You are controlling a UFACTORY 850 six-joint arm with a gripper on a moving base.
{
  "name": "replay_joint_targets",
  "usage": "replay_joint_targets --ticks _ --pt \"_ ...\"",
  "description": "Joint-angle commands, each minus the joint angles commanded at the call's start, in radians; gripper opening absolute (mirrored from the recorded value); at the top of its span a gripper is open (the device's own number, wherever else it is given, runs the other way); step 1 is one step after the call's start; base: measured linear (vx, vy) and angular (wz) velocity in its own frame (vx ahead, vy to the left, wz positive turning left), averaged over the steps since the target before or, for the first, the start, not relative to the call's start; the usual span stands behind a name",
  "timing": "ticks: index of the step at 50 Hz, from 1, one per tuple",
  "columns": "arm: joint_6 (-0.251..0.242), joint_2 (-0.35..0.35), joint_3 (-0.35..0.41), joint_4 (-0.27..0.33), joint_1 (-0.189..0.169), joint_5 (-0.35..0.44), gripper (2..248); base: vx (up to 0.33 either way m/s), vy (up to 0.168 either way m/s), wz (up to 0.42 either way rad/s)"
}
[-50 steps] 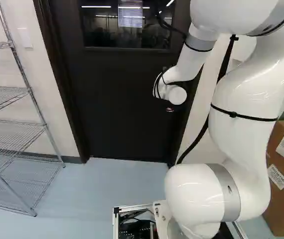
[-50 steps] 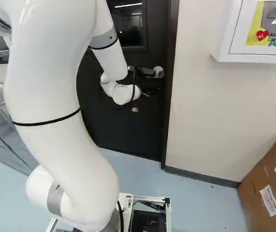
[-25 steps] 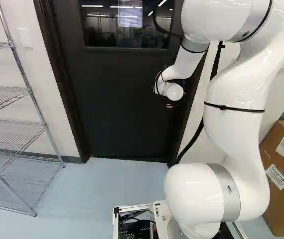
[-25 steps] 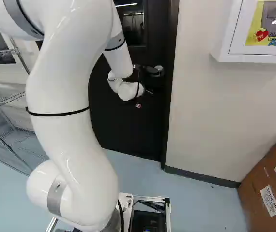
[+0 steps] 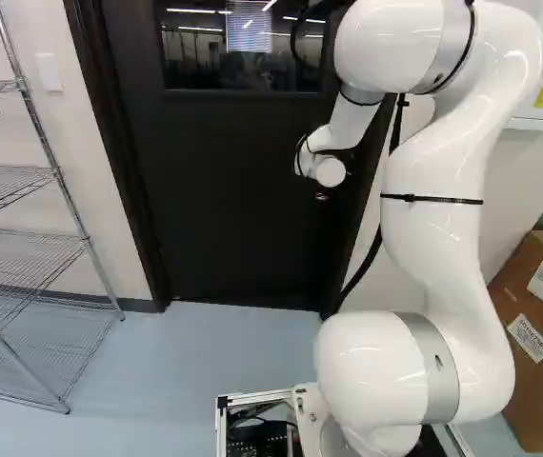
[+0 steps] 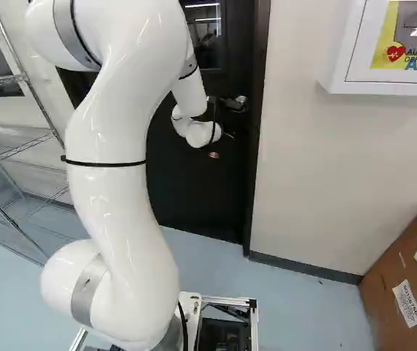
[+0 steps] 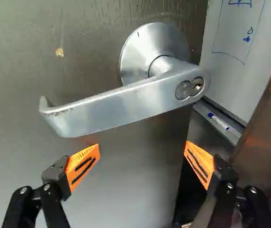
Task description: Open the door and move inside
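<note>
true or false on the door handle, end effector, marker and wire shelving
1. The end effector is open. True.
2. The lever handle is clamped between the orange pads. False: it is ahead of them, ungripped.
3. A marker lies on the whiteboard tray. True.
4. In the left base view, the wire shelving stands right of the door. False: it stands left.

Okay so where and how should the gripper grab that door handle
Take the handle by its straight bar, probably toward the curled free end for leverage. Come from the front, one finger on each long edge. The bar runs across the span of the open gripper, so a roll is likely needed first.
</note>
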State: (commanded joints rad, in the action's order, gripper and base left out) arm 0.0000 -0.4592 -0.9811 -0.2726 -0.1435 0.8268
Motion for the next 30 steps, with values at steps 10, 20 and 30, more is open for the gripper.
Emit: replay_joint_targets --ticks 10,20,30 --pt "0.0 -0.043 -0.055 0.046 0.009 0.0 247 0.0 0.0 0.0" --pt "0.0 -0.077 -0.1 0.13 0.029 0.0 247 0.0 0.0 0.0" --pt "0.0 -0.109 -0.141 0.194 0.05 0.0 247 0.0 0.0 0.0"
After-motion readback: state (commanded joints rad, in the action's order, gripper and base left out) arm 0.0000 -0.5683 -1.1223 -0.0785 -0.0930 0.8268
